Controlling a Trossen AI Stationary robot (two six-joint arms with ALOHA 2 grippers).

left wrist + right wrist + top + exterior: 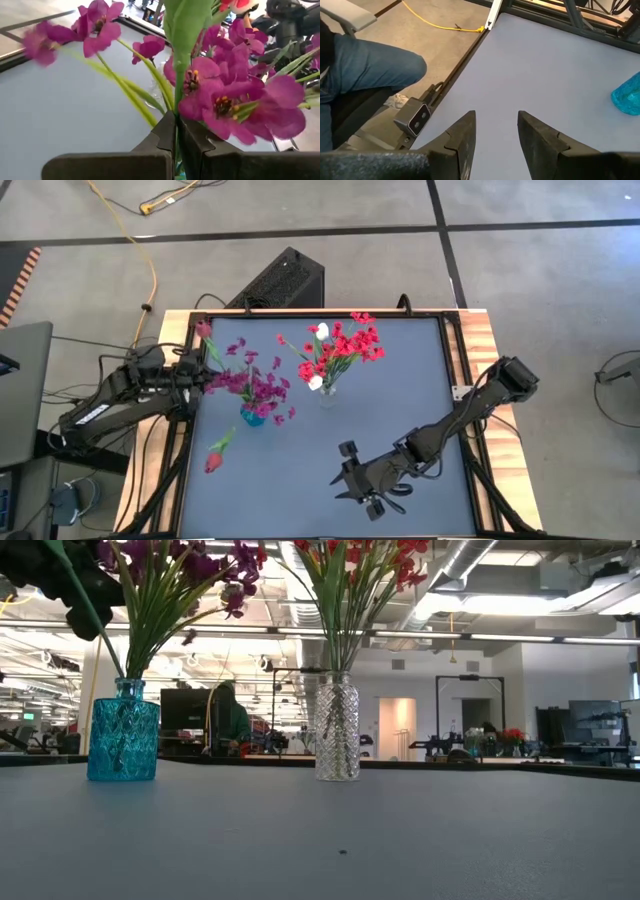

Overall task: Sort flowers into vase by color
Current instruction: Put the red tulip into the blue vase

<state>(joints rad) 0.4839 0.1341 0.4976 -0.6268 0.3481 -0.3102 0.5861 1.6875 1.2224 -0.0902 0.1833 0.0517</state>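
Observation:
My left gripper (207,376) is shut on a green-stemmed sprig with a pink bud (204,330), just left of the blue vase (252,416) that holds magenta-purple flowers (250,385). A clear vase (328,392) holds red blossoms and white buds (342,348). A pink-red tulip (214,456) lies flat on the table near the front left. My right gripper (346,480) is open and empty over the table's front middle; its fingers show apart in the right wrist view (495,131). My left gripper pinches the sprig's green stem (176,107) between its two fingers, below a broad green leaf (184,22). The fingers come from the table's left and lie across the stem. The sprig is lifted off the table. In the low view its stem (95,625) slants down to the blue vase's mouth (124,682).
The magenta blossoms (225,105) crowd close around my left gripper. Both vases stand in the table's far half, about a hand's width apart. The table has a raised dark frame (455,395). A person in jeans (365,65) sits beyond the table's edge.

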